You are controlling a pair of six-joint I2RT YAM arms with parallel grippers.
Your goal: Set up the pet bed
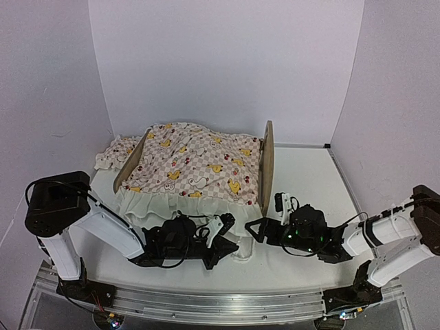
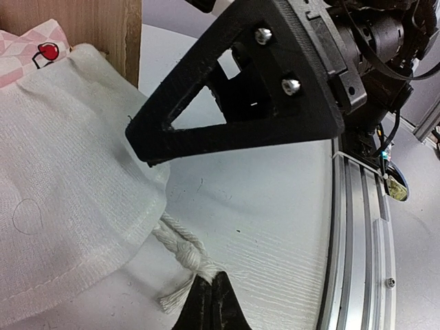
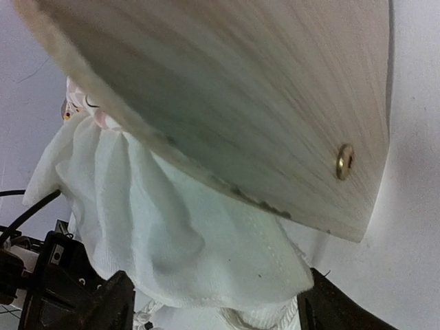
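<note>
One cord (image 2: 183, 250) in closed left end effector (image 2: 210, 295); right end effector (image 3: 216, 306) apart around ruffle (image 3: 172, 234) by pet bed (image 3: 261, 103).

At centre frame the pet bed (image 1: 267, 163) is pale plywood; the cover (image 1: 196, 161) over it is pink-and-white check with yellow ducks and small red marks, edged by a cream ruffle (image 1: 172, 204). The cord (image 2: 180, 249) is white, the tabletop (image 1: 306, 172) white, and the left pincer (image 2: 210, 292) and right pincer (image 3: 216, 309) black.

white table (image 1: 302, 180) carries the pet bed (image 1: 267, 165), with a ruffled pillow (image 1: 111, 152) beside it.
</note>
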